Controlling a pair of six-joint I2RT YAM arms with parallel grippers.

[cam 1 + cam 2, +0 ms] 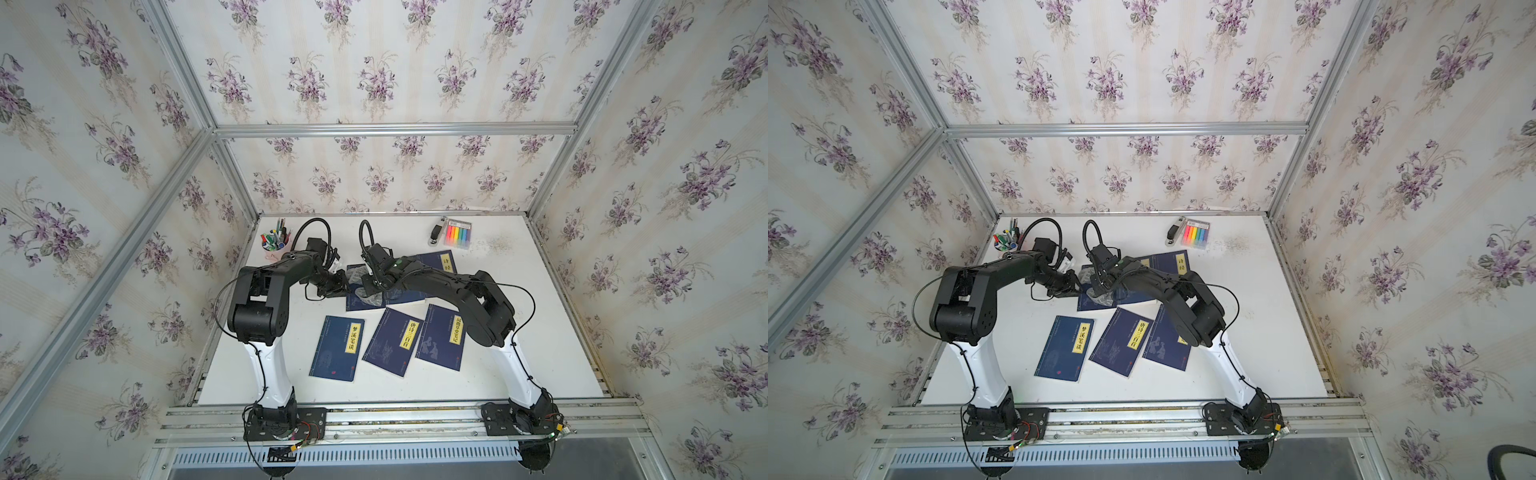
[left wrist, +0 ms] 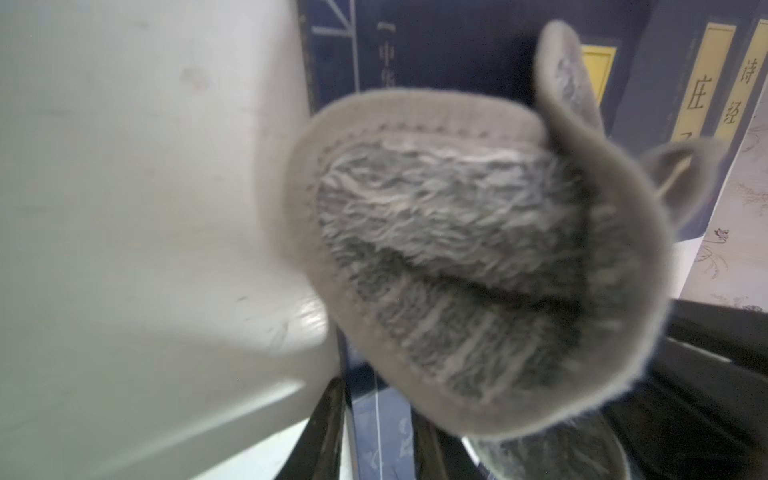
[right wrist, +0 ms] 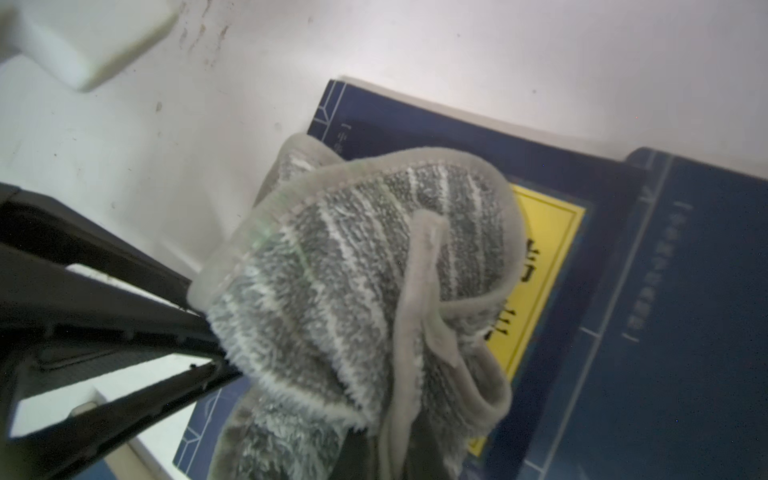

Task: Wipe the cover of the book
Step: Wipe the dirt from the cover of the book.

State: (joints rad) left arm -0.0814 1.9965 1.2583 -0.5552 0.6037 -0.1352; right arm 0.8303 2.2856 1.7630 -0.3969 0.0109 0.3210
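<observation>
Cloth (image 3: 353, 291) is pinched tight in the right gripper (image 1: 370, 286), on the blue book (image 3: 415, 124). Left gripper (image 1: 334, 286) sits at its edge; I cannot tell its grip.

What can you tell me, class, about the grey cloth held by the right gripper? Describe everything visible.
The grey cloth is a fluffy, towel-like rag with dark grey pile streaked white, edged by a smooth, stitched pale hem. It is crumpled into a loose bundle with folds curling over, pinched in the shut right gripper. It sits over the navy book, partly hiding its yellow title label. Whether it presses on the cover cannot be told.
</observation>
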